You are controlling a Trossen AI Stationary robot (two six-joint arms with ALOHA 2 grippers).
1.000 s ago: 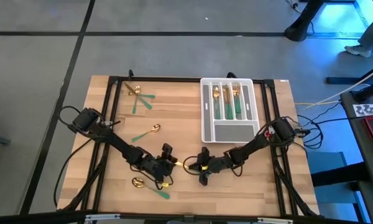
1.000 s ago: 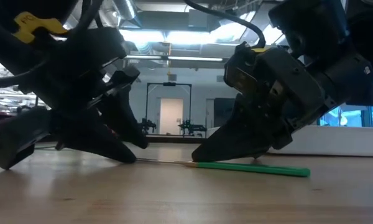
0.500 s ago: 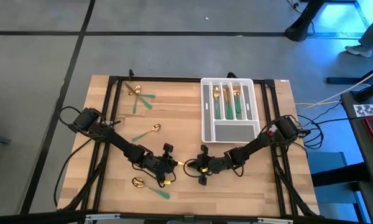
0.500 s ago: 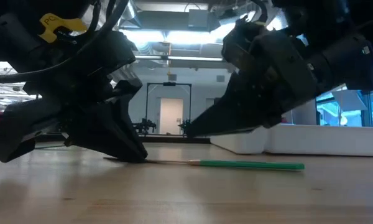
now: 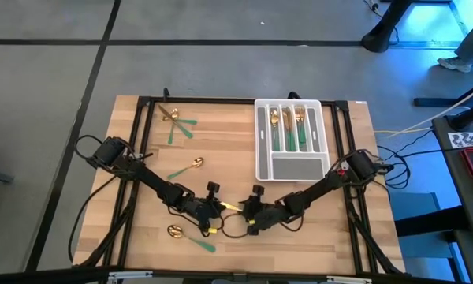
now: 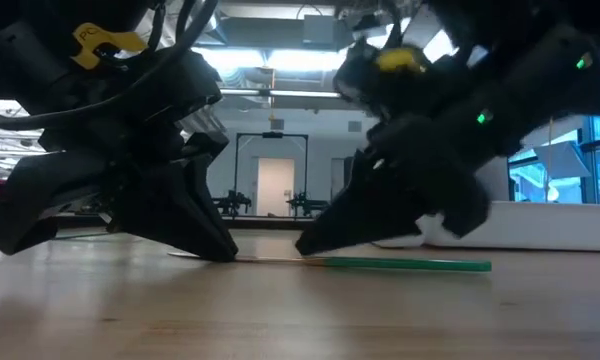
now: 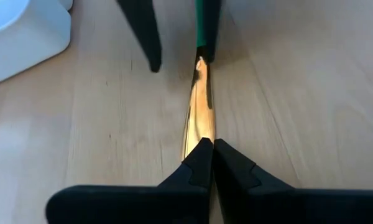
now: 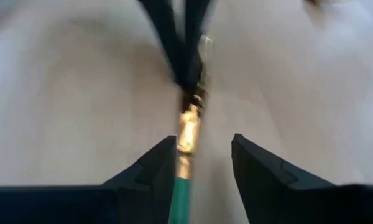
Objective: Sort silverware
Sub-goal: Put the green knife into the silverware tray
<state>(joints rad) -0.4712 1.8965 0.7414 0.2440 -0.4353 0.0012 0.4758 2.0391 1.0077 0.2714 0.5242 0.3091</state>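
A: What's nearest?

B: The left claw (image 7: pixel 206 155), pinched shut on the gold tip of a knife (image 7: pixel 199 106) lying flat on the table (image 7: pixel 311 93). Just beyond, the right claw (image 8: pixel 203 158) stands open astride its green handle.

A: The risk?

B: That thin tip could slip or twist free once lifted. The tray (image 5: pixel 290 136) sits well beyond.

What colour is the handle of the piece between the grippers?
Green handle, gold blade; clearest in the low view.

Gold-headed, green-handled piece (image 6: pixel 380 264) lies flat on the wood; others (image 5: pixel 288 130) fill the tray slots.
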